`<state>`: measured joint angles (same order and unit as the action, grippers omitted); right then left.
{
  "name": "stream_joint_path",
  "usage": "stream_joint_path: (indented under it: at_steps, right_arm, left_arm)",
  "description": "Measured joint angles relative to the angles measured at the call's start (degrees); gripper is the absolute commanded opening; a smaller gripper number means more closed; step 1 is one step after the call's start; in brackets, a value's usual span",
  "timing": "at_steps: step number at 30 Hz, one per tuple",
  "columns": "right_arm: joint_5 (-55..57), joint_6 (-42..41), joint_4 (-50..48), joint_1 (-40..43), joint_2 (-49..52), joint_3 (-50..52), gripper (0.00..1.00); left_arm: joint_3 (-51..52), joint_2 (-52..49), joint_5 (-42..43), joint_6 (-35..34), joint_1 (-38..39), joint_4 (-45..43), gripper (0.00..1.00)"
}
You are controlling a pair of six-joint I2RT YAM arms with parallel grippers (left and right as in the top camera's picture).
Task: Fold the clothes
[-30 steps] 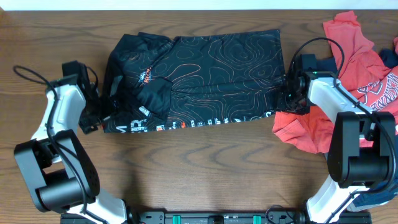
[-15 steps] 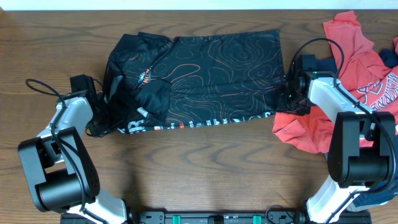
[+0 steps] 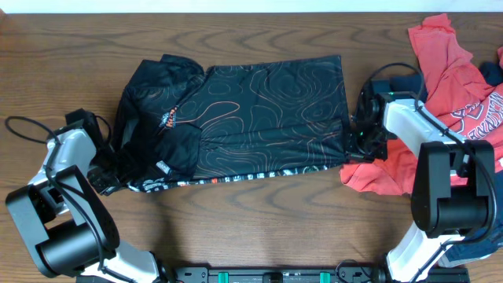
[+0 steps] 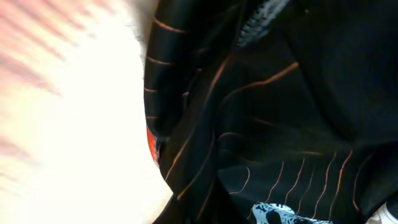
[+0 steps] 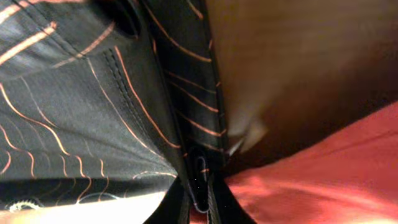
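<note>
- Wooden table (image 3: 251, 228) fills your overhead view, with the black jersey (image 3: 259, 110) lying across its middle, mostly flat, its thin wavy lines facing up.
- Your jersey's left part is bunched and folded over itself, with an orange-red logo (image 3: 167, 119) showing on top; a band of white lettering runs along the near hem.
- Your left gripper (image 3: 104, 174) sits low at the jersey's near left corner, touching the cloth.
- From the left wrist camera you get only dark jersey folds (image 4: 280, 124) close up and a blurred bright patch; whether those fingers are pinching or spread cannot be told.
- Your right gripper (image 3: 357, 137) is at the jersey's right edge, between it and the red tee (image 3: 448, 79).
- In the right wrist view the jersey's edge seam (image 5: 186, 124) runs down between the dark fingers (image 5: 171, 208), which are pressed together on it, with the red tee (image 5: 323, 174) just beside.
- You can see the red tee crumpled at the table's right end, a navy garment (image 3: 493, 72) peeking out beside it.
</note>
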<state>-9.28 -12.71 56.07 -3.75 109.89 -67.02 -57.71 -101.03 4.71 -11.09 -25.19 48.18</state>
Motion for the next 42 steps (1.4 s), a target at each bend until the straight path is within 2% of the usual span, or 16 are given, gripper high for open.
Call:
stream_joint_path:
  at_steps: [8,11,13,15,16,17,19,20,21,26,32,37,42]
  right_arm:
    - [-0.6,-3.4,10.6,-2.9,0.0,0.2,0.06]
    - [-0.6,-4.7,11.2,-4.0,-0.3,0.3,0.06]
    - [-0.6,-5.9,10.8,-4.5,-1.6,0.6,0.08]
    - [-0.5,-7.0,8.9,-4.5,-4.2,0.8,0.13]
    - [-0.3,-7.4,8.0,-4.5,-5.6,0.9,0.24]
    - [0.0,-7.8,6.3,-4.5,-7.3,0.9,0.41]
    - [0.6,-8.4,2.8,-4.4,-11.7,0.9,0.58]
    - [1.1,-8.7,1.4,-4.4,-13.6,0.9,0.64]
    - [1.4,-8.9,0.0,-4.3,-15.3,0.8,0.67]
    - [2.2,-7.6,-3.7,-4.2,-20.7,0.8,0.68]
    - [2.4,-6.8,-3.8,-4.2,-21.1,0.8,0.67]
    - [2.5,-6.3,-3.8,-4.2,-21.1,0.8,0.67]
    - [2.6,-6.2,-3.5,-4.2,-21.1,0.8,0.67]
  left_arm:
    - [0.0,0.0,-4.0,-0.7,-0.5,2.3,0.08]
    - [-0.2,0.0,-4.9,-0.7,-0.5,3.2,0.08]
    - [-1.2,0.0,-5.2,-0.8,-0.5,5.5,0.09]
    - [-3.0,0.1,-5.3,-1.1,-0.5,7.9,0.16]
    - [-3.9,0.1,-5.3,-1.3,-0.5,8.6,0.22]
    - [-5.2,0.3,-5.3,-1.4,-0.5,9.5,0.26]
    - [-7.5,1.4,-5.0,-1.6,-0.5,10.4,0.4]
    - [-8.5,2.3,-4.9,-1.6,-0.5,10.4,0.63]
    - [-9.5,3.6,-4.7,-2.1,-0.5,10.1,0.98]
    - [-11.7,10.1,-3.0,-2.5,-0.1,4.1,0.98]
    - [-12.3,12.7,10.8,-0.1,0.9,-11.7,0.98]
    - [-13.7,8.0,17.1,2.5,4.7,-20.5,0.98]
    - [-22.1,-3.3,19.0,6.4,8.6,-19.4,0.98]
